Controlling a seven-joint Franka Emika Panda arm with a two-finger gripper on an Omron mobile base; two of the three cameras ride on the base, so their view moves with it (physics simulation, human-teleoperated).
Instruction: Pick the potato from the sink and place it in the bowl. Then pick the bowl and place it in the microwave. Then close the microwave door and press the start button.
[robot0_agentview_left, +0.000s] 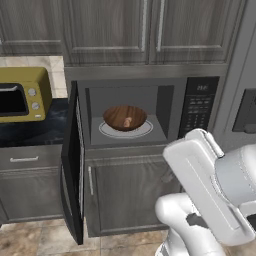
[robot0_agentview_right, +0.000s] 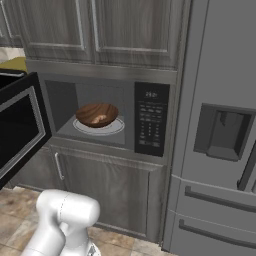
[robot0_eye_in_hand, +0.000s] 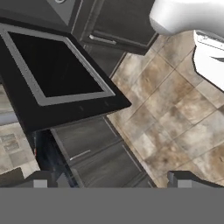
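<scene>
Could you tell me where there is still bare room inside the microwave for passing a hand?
Bare floor lies between the bowl and the microwave right wall, and overhead. The centre is crowded: bowl with potato covers the turntable plate.

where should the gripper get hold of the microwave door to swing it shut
Best bet is the free outer edge of the microwave door, farthest from the hinge. It stands wide open to the left of the microwave, so come from its outer face and push toward the cavity. The open gripper holds nothing.
</scene>
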